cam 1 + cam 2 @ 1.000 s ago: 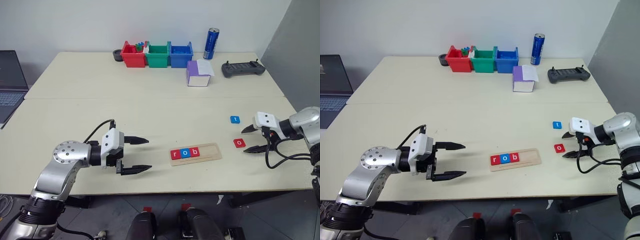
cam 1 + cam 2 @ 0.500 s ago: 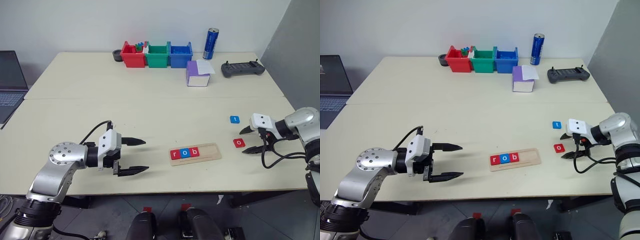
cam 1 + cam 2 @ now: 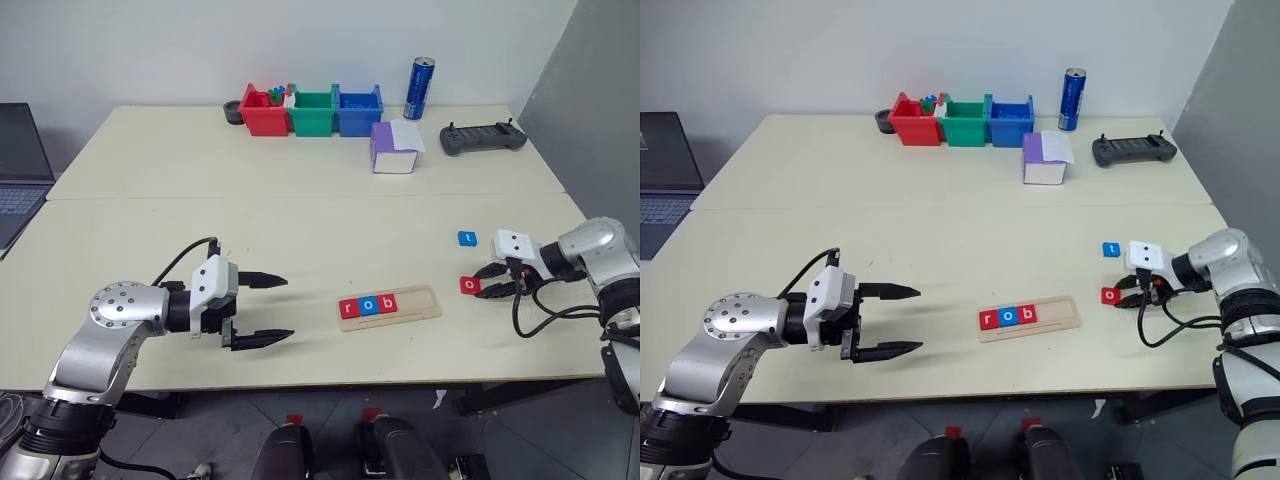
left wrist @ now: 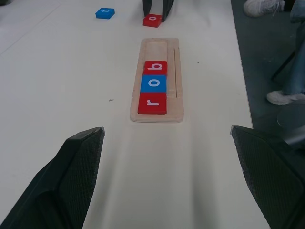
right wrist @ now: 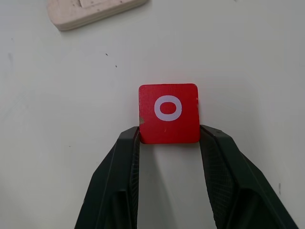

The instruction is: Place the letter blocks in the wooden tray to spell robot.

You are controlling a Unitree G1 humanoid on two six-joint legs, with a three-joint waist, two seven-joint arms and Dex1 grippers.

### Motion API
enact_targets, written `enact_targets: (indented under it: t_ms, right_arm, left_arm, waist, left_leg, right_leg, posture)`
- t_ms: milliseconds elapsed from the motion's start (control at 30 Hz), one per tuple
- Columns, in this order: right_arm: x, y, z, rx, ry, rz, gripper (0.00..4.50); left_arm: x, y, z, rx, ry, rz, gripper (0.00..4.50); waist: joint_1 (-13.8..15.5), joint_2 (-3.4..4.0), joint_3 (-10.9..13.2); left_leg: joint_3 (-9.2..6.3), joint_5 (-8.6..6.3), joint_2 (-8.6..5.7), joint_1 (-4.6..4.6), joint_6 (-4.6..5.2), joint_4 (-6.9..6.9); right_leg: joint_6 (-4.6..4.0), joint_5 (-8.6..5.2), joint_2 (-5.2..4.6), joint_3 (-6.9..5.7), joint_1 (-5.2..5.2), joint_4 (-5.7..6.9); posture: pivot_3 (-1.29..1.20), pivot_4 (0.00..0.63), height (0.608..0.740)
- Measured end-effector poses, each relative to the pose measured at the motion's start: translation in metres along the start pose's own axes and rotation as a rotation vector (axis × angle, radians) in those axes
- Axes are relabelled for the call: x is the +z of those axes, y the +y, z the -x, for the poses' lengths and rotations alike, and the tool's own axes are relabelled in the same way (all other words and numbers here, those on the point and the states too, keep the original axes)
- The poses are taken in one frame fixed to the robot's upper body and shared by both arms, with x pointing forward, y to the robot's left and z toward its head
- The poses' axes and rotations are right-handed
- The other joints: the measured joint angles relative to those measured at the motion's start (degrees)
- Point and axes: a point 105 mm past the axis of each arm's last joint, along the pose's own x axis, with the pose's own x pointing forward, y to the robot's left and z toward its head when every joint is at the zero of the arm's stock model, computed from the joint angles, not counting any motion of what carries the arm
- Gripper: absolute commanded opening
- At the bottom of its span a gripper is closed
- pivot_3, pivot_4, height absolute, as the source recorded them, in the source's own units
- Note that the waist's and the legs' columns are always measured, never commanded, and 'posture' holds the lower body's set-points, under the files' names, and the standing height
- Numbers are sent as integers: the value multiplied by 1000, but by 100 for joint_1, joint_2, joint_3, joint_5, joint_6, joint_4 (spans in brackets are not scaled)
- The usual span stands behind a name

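Left gripper (image 3: 262, 309): near edge of table at 7 o'clock, jaws wide apart, holding nothing.
Wooden tray (image 3: 423, 304): centre front; r, o, b seated from its left end, two slots bare.
Right gripper (image 3: 490, 282): at 3 o'clock, fingertips clamped on the near corners of the red o block (image 5: 168, 113).
Blue t block (image 3: 468, 238): just beyond, loose on the table.
Step advice: grip looks shallow; judged best to lift level and slowly, then seat the o flush beside b.
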Motion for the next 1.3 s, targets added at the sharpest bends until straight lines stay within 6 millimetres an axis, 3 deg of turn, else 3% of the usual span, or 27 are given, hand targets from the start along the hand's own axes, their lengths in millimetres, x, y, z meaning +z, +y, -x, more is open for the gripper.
enact_targets:
  t_ms: [167, 333, 867, 1300]
  right_arm:
    - [57, 0, -1, 4, -105, 180, 1449]
    - [83, 17, -15, 81, -109, 268, 1449]
    - [90, 35, -57, 193, -47, 253, 1449]
    - [83, 32, -61, 180, -6, 251, 1449]
  left_arm:
    - [1, 1, 0, 2, -2, -6, 4500]
    - [1, 1, -1, 5, -4, -6, 4500]
    - [6, -3, -5, 16, -3, -12, 4500]
    - [3, -2, -3, 19, -4, -7, 4500]
  waist:
    - [11, 0, 0]
    - [29, 0, 0]
    - [33, 0, 0]
    - [32, -1, 0]
  left_leg:
    - [-5, -1, 2, 3, 2, 9]
    - [-6, -5, 2, 2, 9, 20]
    - [-9, -6, 3, -3, 10, 48]
    - [-10, -7, 4, -3, 11, 52]
  right_leg:
    - [-6, -4, 0, -4, -6, 30]
    - [-6, -4, -2, -7, -6, 39]
    - [-9, -6, -3, -9, -7, 58]
    - [-9, -6, -3, -10, -6, 58]
  posture:
    - [0, 150, 740]
    - [0, 150, 740]
    - [0, 150, 740]
    - [0, 150, 740]
